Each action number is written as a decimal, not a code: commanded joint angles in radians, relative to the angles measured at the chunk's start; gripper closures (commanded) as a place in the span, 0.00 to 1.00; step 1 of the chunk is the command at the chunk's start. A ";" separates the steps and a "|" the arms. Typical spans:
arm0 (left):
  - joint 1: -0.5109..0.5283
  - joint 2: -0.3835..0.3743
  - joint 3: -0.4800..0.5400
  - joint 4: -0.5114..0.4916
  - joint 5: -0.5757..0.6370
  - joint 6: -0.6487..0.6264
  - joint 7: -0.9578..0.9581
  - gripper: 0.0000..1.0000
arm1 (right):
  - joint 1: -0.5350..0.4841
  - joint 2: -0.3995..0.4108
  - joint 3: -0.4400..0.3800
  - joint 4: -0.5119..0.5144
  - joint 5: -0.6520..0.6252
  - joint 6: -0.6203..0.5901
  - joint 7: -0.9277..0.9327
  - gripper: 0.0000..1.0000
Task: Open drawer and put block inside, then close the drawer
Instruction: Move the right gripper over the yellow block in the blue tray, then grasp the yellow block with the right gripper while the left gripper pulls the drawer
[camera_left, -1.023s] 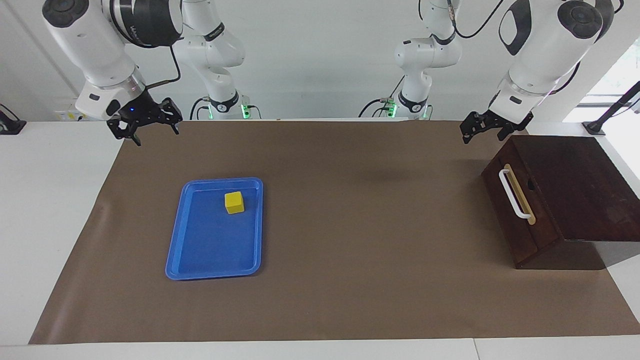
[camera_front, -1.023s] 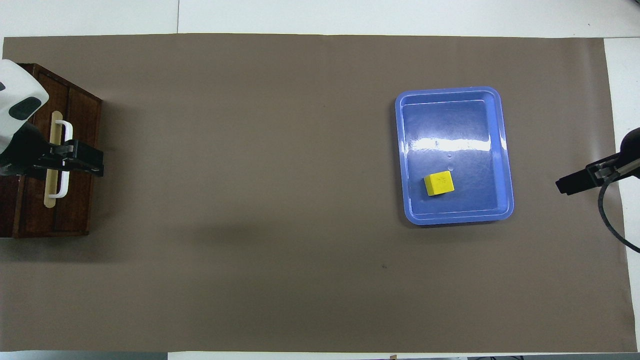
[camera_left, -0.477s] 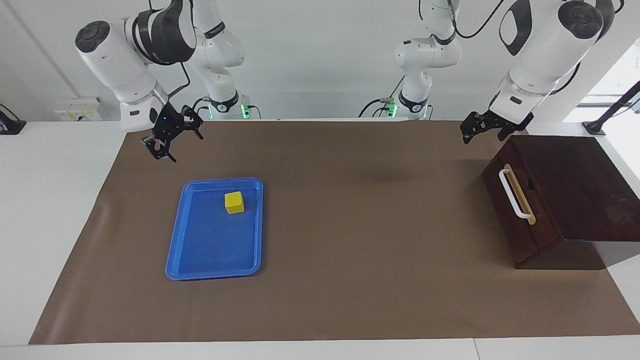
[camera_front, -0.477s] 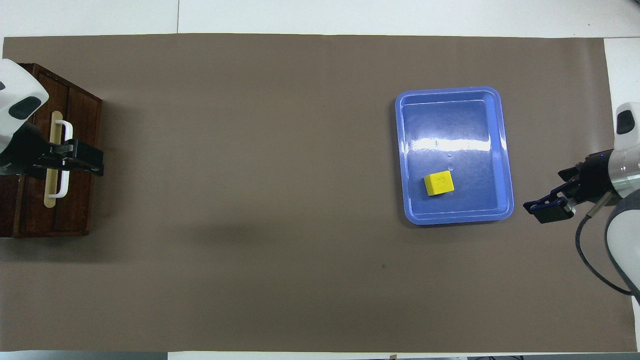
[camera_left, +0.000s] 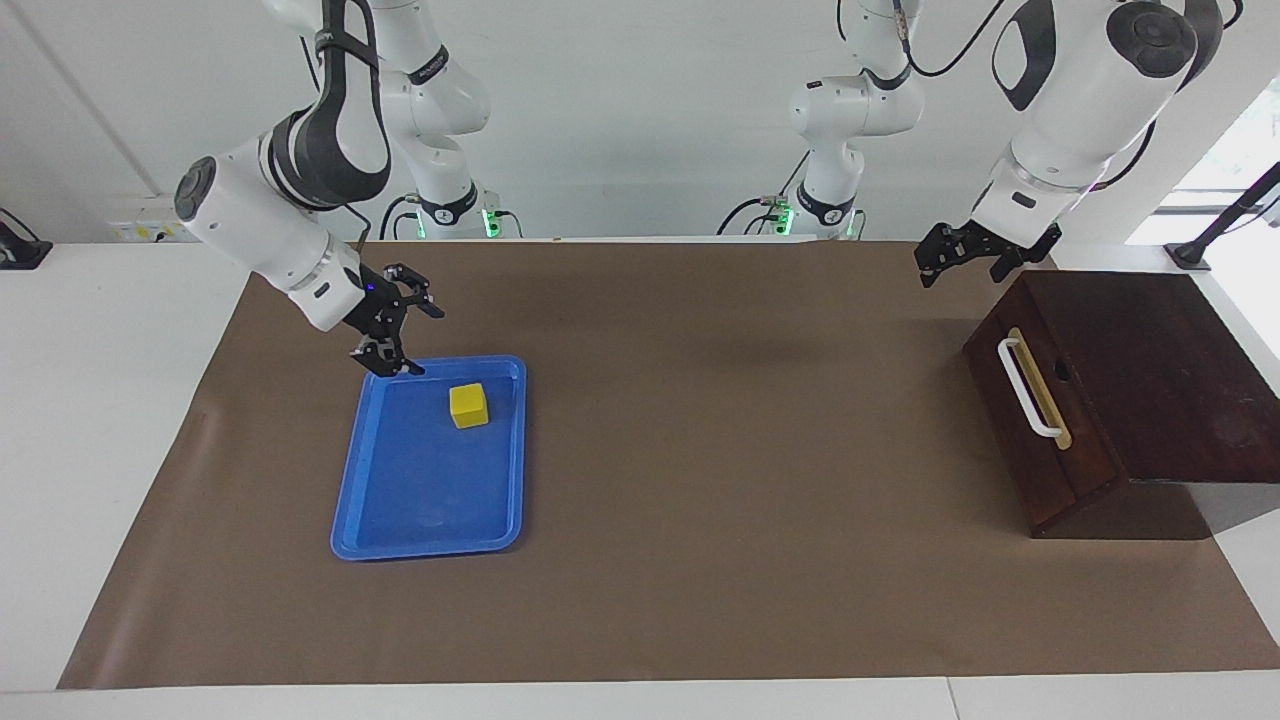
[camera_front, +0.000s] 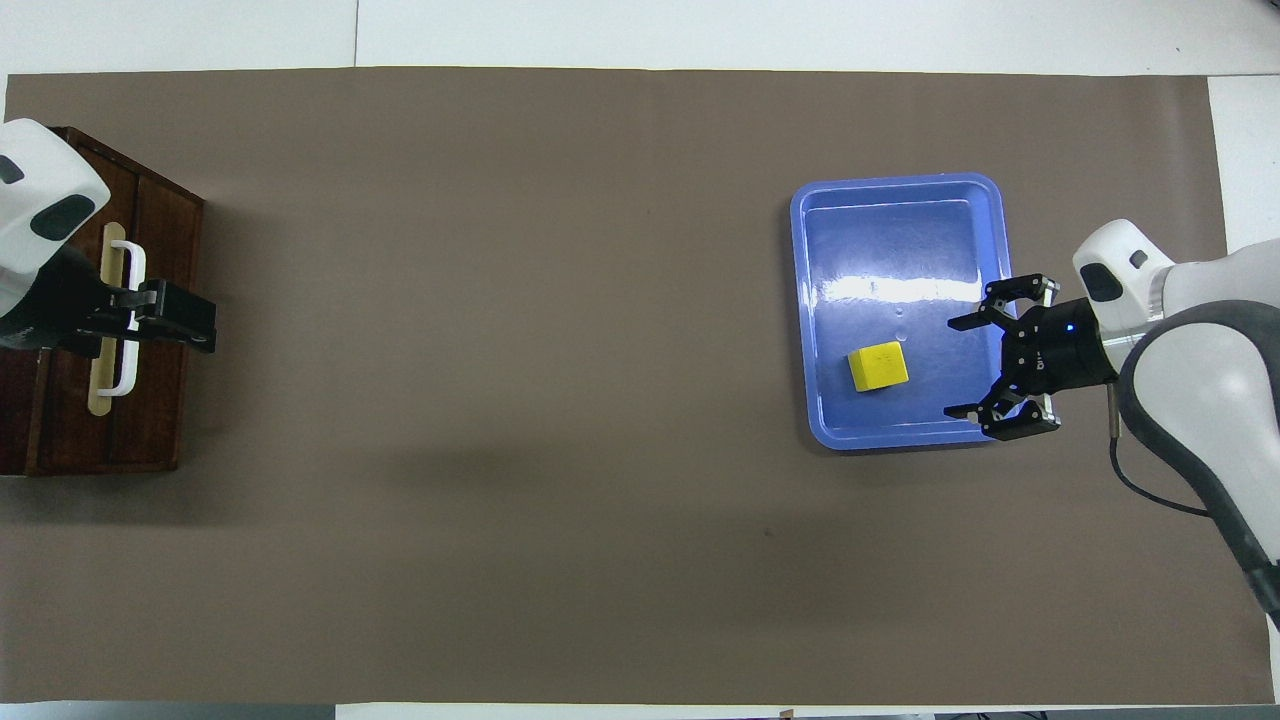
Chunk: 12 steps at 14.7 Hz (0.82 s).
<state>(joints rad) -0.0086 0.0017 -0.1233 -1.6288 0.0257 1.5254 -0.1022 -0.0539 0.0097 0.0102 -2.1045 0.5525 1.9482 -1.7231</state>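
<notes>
The yellow block (camera_left: 468, 405) lies in the blue tray (camera_left: 420, 500), in the part nearer the robots; it also shows in the overhead view (camera_front: 878, 367). My right gripper (camera_left: 420, 340) is open and hangs low over the tray's corner beside the block, not touching it (camera_front: 955, 368). The dark wooden drawer (camera_left: 1030, 430) is shut in its box at the left arm's end of the table, its white handle (camera_left: 1030, 390) facing the table's middle. My left gripper (camera_left: 960, 272) is open in the air in front of the middle of the box's handle side.
A brown mat (camera_left: 700, 500) covers the table between the tray (camera_front: 900, 240) and the drawer box (camera_front: 160, 400). The box's top (camera_left: 1150, 370) is flat. My two arms' bases stand at the robots' edge.
My right gripper has swung in from the table's end, come down, and turned to hang over the tray beside the block. My left gripper has barely shifted. Block and drawer have not moved.
</notes>
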 joint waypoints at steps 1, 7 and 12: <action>-0.013 -0.023 0.008 -0.042 0.039 0.086 0.001 0.00 | -0.006 0.035 0.007 0.006 0.052 0.033 -0.174 0.00; -0.013 -0.037 0.010 -0.219 0.250 0.338 0.009 0.00 | -0.003 0.091 0.008 0.014 0.150 0.032 -0.286 0.00; 0.005 0.073 0.011 -0.269 0.372 0.513 0.007 0.00 | -0.050 0.306 0.005 0.201 0.230 -0.119 -0.504 0.00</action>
<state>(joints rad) -0.0073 0.0327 -0.1141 -1.8792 0.3514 1.9749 -0.1019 -0.0724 0.2124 0.0112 -2.0270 0.7606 1.9137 -2.1542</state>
